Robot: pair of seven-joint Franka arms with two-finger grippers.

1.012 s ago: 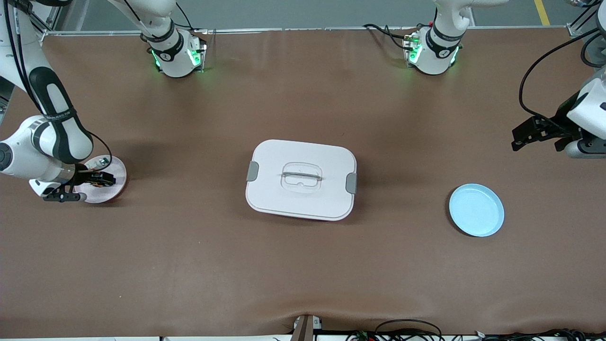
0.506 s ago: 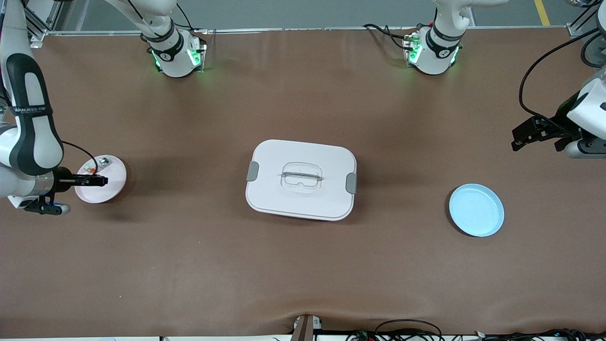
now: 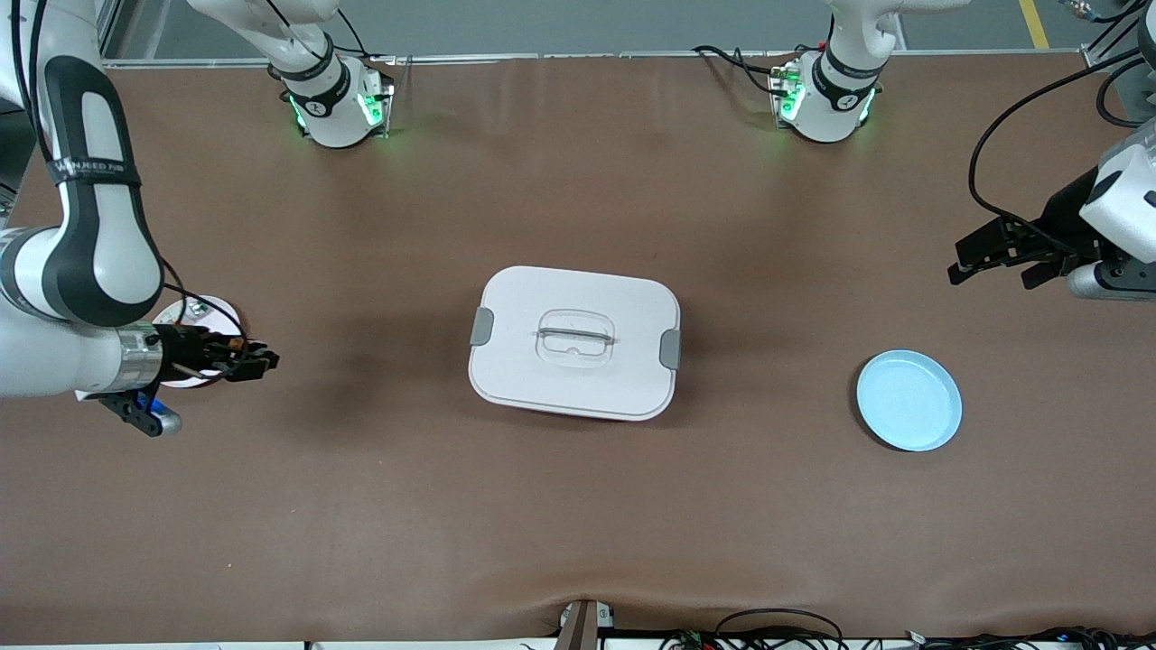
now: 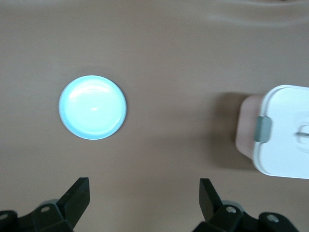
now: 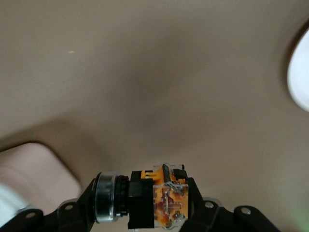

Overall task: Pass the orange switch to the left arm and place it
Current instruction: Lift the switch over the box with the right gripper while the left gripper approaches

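My right gripper [image 3: 262,361] is shut on the orange switch [image 5: 154,195], a black block with orange parts and a silver ring. It holds the switch in the air over bare table beside a pink plate [image 3: 212,318], at the right arm's end. The white box [image 3: 574,342] with grey latches stands mid-table; its corner shows in the left wrist view [image 4: 282,133] and in the right wrist view [image 5: 29,174]. My left gripper [image 3: 980,257] is open and empty, up over the table at the left arm's end. Its fingers [image 4: 77,198] are wide apart.
A light blue plate [image 3: 908,401] lies toward the left arm's end, nearer the front camera than the left gripper; it also shows in the left wrist view [image 4: 92,107]. A small silver-white part [image 3: 196,310] rests on the pink plate. Cables lie along the table's near edge.
My right gripper has lifted off the pink plate with the orange switch and moved toward the box. My left gripper has shifted slightly toward the table's middle.
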